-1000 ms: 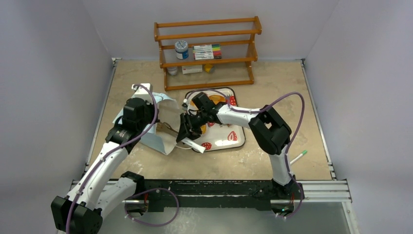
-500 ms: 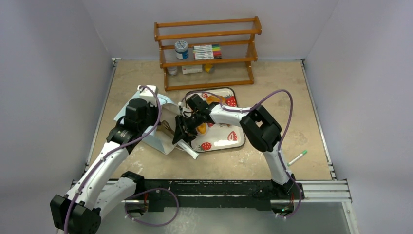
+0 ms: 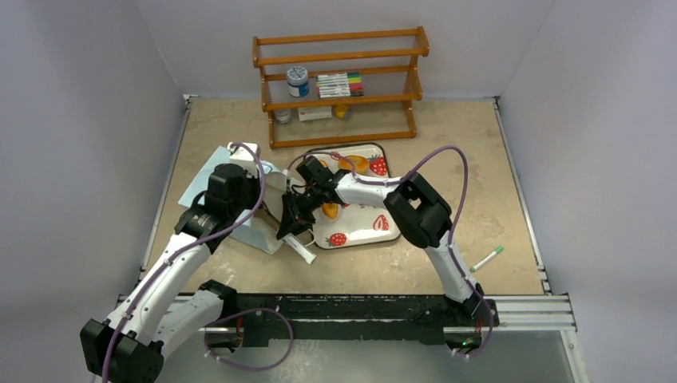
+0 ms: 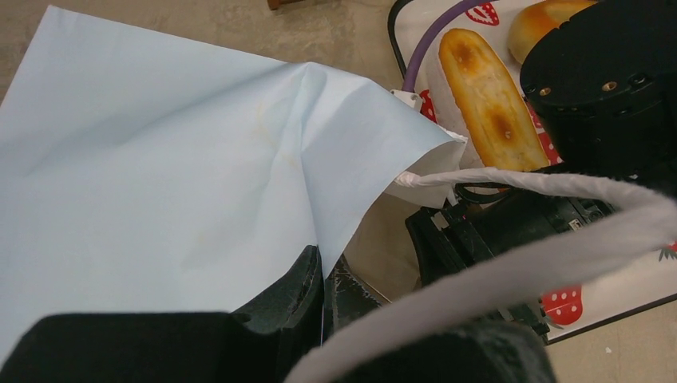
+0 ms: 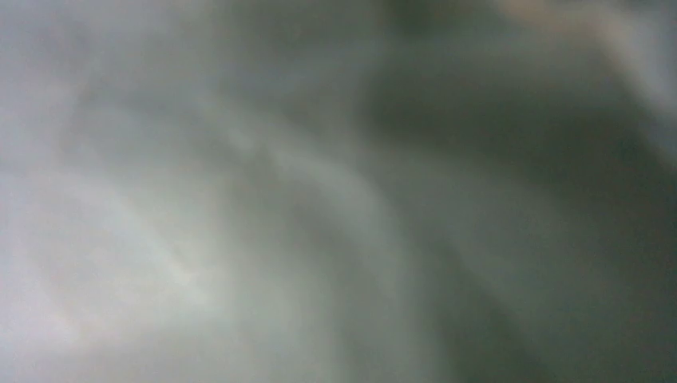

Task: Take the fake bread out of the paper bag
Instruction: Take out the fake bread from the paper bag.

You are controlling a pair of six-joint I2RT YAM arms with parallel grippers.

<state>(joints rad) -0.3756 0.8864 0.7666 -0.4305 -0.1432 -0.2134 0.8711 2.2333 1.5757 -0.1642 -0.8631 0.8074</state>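
Note:
The light blue paper bag [image 3: 209, 172] lies on its side at the centre left, its mouth facing the tray. My left gripper [image 4: 323, 270] is shut on the bag's upper edge [image 4: 160, 159] and holds the mouth up; a white cord handle [image 4: 551, 251] loops across its view. My right gripper [image 3: 289, 224] reaches into the bag's mouth. Its own view is a grey blur, so how its jaws stand does not show. A long golden loaf [image 4: 483, 104] and a bun [image 4: 543, 20] lie on the strawberry-print tray [image 3: 363, 239]. Any bread inside the bag is hidden.
A wooden shelf [image 3: 339, 84] with a jar and markers stands at the back. A green-tipped pen [image 3: 487, 258] lies at the right front. The right arm stretches across the tray.
My right gripper has moved left and nearer, deeper into the bag's mouth. The left arm has shifted slightly and the bag's top panel has flattened out to the left.

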